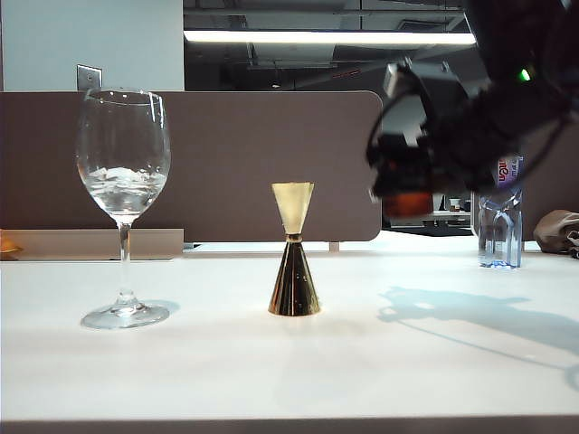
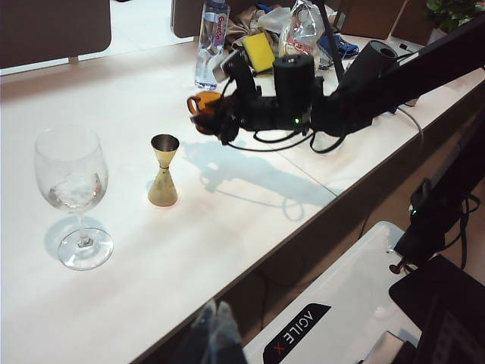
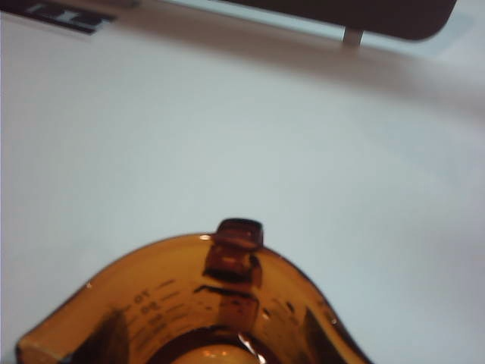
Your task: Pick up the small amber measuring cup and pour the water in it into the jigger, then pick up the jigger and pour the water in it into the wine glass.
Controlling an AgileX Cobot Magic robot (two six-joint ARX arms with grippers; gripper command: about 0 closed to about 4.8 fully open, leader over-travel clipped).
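The right pincer (image 2: 203,114) holds the small amber measuring cup (image 2: 201,103) aloft, right of the jigger (image 1: 294,249). The jigger stands on the white surface (image 1: 289,371) beside the wine glass (image 1: 123,203). The left pincer (image 2: 214,334) is shut and empty.

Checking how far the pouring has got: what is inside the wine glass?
The wine glass holds chunks of ice low in its bowl, also seen from the left wrist view. There may be some water among them; the amount cannot be judged.
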